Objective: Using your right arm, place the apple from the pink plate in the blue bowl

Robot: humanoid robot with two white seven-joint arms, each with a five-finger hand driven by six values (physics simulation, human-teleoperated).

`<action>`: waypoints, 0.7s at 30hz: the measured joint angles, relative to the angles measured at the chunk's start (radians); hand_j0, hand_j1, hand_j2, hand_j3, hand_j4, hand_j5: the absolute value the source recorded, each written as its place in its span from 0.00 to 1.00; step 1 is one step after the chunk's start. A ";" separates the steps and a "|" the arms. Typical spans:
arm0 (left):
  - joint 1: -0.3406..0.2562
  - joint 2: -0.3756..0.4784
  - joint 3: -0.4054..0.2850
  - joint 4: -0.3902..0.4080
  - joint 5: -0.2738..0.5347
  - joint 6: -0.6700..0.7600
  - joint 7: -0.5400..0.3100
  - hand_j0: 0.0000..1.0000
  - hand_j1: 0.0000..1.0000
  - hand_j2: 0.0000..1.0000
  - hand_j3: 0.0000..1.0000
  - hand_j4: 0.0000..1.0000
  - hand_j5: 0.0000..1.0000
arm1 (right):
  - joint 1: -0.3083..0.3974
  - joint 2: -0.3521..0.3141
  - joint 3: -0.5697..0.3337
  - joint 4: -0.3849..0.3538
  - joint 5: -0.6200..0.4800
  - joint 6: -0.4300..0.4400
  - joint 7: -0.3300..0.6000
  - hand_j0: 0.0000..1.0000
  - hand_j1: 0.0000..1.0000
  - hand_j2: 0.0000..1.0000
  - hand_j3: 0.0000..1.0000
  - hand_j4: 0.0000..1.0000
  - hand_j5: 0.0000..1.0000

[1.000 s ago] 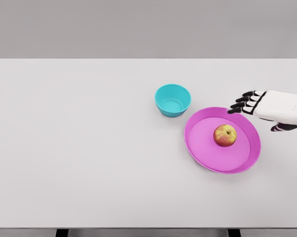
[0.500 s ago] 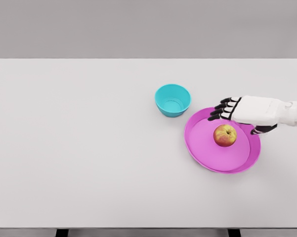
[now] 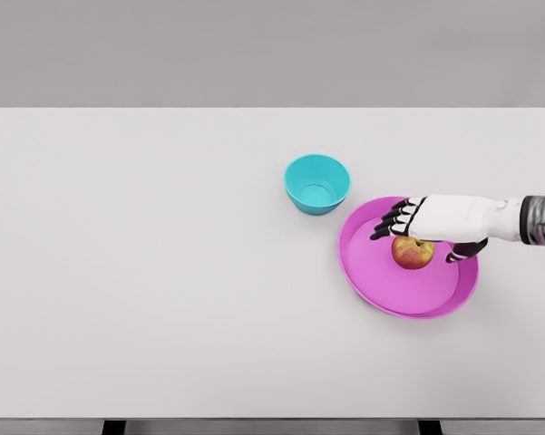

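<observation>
1. While the apple stays under it, the right hand (image 3: 435, 220) hovers open, empty, over the plate (image 3: 372, 272).
2. Bowl (image 3: 317, 184) waits beyond its fingertips, up-left.
3. Apple (image 3: 413, 253) sits just beneath the palm: I'd lower straight, then curl fingers around it evenly.

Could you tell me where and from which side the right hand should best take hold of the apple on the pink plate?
Grip the apple around its round middle, coming from above: it sits alone, stem up, on the flat pink plate, and the right hand is above it, fingers spread.
</observation>
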 measured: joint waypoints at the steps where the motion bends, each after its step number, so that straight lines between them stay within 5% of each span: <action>1: 0.000 0.000 0.000 0.000 0.000 0.000 0.000 1.00 1.00 1.00 1.00 1.00 1.00 | 0.000 0.000 0.002 0.003 0.000 0.000 0.000 1.00 1.00 1.00 1.00 1.00 1.00; 7: 0.000 0.000 0.000 0.000 0.000 0.000 0.000 1.00 1.00 1.00 1.00 1.00 1.00 | 0.000 0.001 0.013 0.016 0.002 0.000 -0.001 1.00 1.00 1.00 1.00 1.00 1.00; 12: 0.000 0.000 0.000 0.000 0.000 0.000 0.000 1.00 1.00 1.00 1.00 1.00 1.00 | 0.000 0.001 0.022 0.019 0.003 0.000 -0.002 0.88 0.88 0.88 0.88 0.88 0.88; 15: 0.000 0.000 0.000 0.000 0.000 0.000 0.000 1.00 1.00 1.00 1.00 1.00 1.00 | 0.000 0.001 0.026 0.019 0.003 0.000 -0.001 0.59 0.59 0.59 0.59 0.59 0.59; 19: 0.000 0.000 0.000 0.000 0.000 0.000 0.000 1.00 1.00 1.00 1.00 1.00 1.00 | 0.000 0.000 0.028 0.018 0.002 0.001 -0.002 0.43 0.43 0.43 0.43 0.43 0.43; 21: 0.000 0.000 0.000 0.000 0.000 0.000 0.000 1.00 1.00 1.00 1.00 1.00 1.00 | 0.000 -0.001 0.028 0.018 0.003 0.001 -0.001 0.43 0.43 0.43 0.43 0.43 0.43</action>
